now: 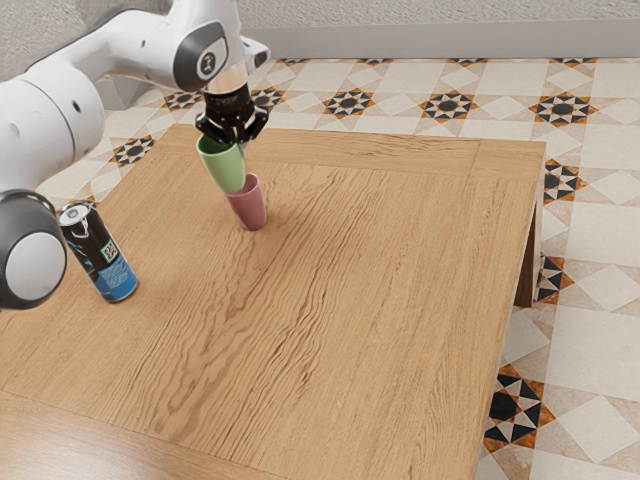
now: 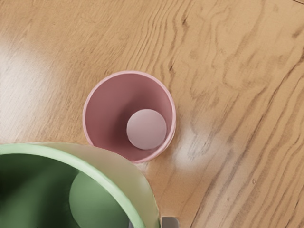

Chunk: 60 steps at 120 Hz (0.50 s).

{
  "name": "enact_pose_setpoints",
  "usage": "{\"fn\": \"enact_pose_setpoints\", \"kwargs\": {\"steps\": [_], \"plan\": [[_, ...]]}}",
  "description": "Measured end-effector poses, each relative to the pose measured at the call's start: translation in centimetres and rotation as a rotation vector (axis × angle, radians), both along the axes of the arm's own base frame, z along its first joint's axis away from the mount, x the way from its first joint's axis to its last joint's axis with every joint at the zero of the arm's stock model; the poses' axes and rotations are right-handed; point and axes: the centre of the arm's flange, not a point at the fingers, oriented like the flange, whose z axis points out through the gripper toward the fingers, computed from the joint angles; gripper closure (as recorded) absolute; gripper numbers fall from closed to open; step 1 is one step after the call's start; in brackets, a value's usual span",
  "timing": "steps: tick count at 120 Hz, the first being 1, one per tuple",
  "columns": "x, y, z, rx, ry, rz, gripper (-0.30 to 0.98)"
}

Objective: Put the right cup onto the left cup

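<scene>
My gripper (image 1: 240, 142) is shut on the rim of the green cup (image 1: 222, 166), held upright above the table. In the wrist view the gripper (image 2: 151, 223) pinches the wall of the green cup (image 2: 111, 164), one fingertip inside and one outside. The pink cup (image 1: 250, 204) stands upright on the table, its top partly behind the green cup in the exterior view. From above, the pink cup (image 2: 146, 129) is open and its inner bottom is visible; the green cup is beside it, not centred over it.
A black and blue can (image 1: 104, 262) stands on the wooden table (image 1: 330, 290), toward the exterior view's left, near the arm's base. The table's far edge runs behind the cups.
</scene>
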Motion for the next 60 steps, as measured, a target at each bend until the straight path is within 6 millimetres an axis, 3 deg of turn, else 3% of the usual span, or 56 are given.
{"fn": "enact_pose_setpoints", "kwargs": {"steps": [32,60], "plan": [[2.6,1.3,-2.8,-0.002,0.038,0.006,0.78],[4.2,2.1,-2.3,-0.002,0.014,-0.001,0.78]]}}
